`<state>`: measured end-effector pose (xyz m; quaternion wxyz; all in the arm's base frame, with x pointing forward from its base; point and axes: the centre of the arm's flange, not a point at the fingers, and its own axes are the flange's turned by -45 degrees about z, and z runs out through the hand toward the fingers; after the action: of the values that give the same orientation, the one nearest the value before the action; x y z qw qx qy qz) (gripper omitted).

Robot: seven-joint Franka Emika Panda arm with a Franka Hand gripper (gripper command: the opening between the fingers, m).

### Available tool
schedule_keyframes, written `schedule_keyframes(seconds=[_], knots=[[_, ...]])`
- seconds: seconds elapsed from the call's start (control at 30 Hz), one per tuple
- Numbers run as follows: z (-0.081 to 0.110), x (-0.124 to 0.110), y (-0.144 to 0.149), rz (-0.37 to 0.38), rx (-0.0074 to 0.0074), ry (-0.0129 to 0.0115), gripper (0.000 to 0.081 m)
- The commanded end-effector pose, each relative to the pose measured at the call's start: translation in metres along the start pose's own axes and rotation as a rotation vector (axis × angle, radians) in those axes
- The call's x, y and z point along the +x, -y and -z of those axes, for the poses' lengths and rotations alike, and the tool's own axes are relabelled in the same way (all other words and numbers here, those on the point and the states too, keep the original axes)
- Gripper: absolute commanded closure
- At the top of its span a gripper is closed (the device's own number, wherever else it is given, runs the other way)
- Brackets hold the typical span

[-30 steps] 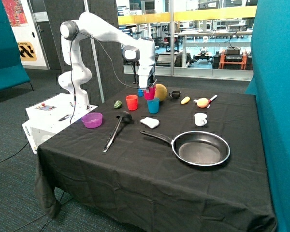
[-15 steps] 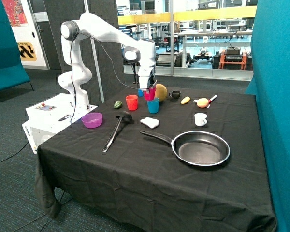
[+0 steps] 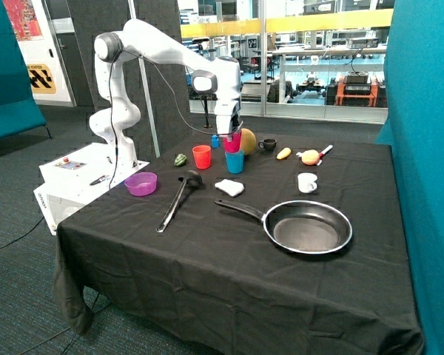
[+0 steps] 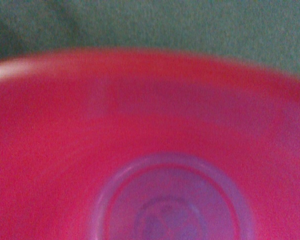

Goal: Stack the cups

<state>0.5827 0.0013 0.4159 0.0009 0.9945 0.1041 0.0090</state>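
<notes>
- The gripper (image 3: 231,134) is clamped on the pink cup (image 3: 232,141), holding it upright in the air right over the blue cup (image 3: 234,161); the pink one's base looks to be just above the blue rim, though from where I stand I can't tell if it has started to enter.
- Taking the blue cup as the marker: the red cup (image 3: 201,157) stands alone just beside it on the black table (image 3: 207,281), on the side toward the purple bowl (image 3: 140,183). A white cloth (image 3: 230,187) lies just in front of it, and an orange round fruit (image 3: 246,140) sits just behind.
- The wrist view is filled by the pink cup's inside (image 4: 150,150), its round floor visible, so the hold seems to be at the rim.
- These look like thin plastic tumblers: light, fairly stiff but likely to flex if squeezed hard, and smooth enough to slip. A pinch over the rim wall suits them.
- My guess is nothing is stacked yet. An empty blue cup would tip or skid easily if the pink one came down off-centre.
- The red cup would want the same rim hold.
</notes>
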Motion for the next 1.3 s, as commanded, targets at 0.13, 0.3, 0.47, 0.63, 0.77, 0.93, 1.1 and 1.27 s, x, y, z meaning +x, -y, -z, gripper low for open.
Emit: schedule_keyframes(seconds=[0.13,0.3,0.47,0.63,0.77,0.93,1.1,1.27], knots=[[0.005,0.02,0.002,0.017,0.0039,0.0176,0.0808],[-0.005,0.013,0.002,0.012,0.0039,0.0176,0.0808],[-0.012,0.007,0.001,0.004,0.0038,0.0177,0.0808],[-0.013,0.006,0.0,0.002,0.0038,0.0177,0.0808],[-0.013,0.007,-0.001,0.002,0.0038,0.0177,0.0808],[-0.016,0.008,-0.002,-0.001,0.0037,0.0177,0.0808],[-0.022,0.008,-0.003,-0.006,0.0037,0.0177,0.0808],[-0.032,0.004,-0.002,-0.007,0.0037,0.0177,0.0808]])
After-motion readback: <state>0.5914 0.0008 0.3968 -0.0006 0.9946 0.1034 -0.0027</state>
